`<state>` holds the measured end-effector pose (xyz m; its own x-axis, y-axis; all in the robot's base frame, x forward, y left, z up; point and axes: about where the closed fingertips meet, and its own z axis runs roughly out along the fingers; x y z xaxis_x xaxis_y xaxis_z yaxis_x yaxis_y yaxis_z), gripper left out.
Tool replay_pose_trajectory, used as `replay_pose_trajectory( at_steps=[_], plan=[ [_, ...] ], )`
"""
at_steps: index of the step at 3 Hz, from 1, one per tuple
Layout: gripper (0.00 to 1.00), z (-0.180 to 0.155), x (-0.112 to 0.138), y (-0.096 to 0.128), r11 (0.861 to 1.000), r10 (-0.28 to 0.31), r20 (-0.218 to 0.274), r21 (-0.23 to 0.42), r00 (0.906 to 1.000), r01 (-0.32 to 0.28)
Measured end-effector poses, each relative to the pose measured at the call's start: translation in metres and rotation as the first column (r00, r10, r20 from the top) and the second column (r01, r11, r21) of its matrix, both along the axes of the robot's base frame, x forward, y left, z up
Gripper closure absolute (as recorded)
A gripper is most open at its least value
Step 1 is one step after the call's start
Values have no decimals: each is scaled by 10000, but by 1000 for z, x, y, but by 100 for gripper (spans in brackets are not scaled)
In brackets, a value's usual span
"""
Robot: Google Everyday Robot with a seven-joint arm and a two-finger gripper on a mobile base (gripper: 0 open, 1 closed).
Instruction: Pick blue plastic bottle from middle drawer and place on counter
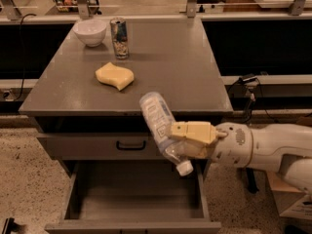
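Note:
My gripper (187, 139) is shut on the blue plastic bottle (158, 118), a clear ribbed bottle with a white cap. The bottle is tilted, cap pointing down and right, base up near the counter's front edge. It hangs in the air above the open middle drawer (87, 199), whose grey floor is bare. The counter (165, 57) is the grey cabinet top behind and above the bottle. My white arm (263, 147) comes in from the right.
On the counter stand a white bowl (89, 31) and a shiny metal can (119, 37) at the back left, and a yellow sponge (114, 75) lies left of centre. The shut upper drawer front has a black handle (130, 145). A cardboard box (292, 201) stands at the right.

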<state>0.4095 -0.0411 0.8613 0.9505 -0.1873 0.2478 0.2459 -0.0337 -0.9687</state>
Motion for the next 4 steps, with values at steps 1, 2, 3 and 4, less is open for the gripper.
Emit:
replay_pose_trajectory(
  at_steps=[1, 2, 3, 4],
  plan=[
    [100, 26, 20, -1, 9998, -144, 109, -105, 9998, 145],
    [100, 50, 52, -3, 9940, -747, 108, -796, 9971, 754],
    [100, 68, 91, -10, 9672, -1731, 157, -1858, 9848, 1730],
    [100, 82, 119, -13, 9210, -2537, 466, -2936, 9662, 2560]
  ],
)
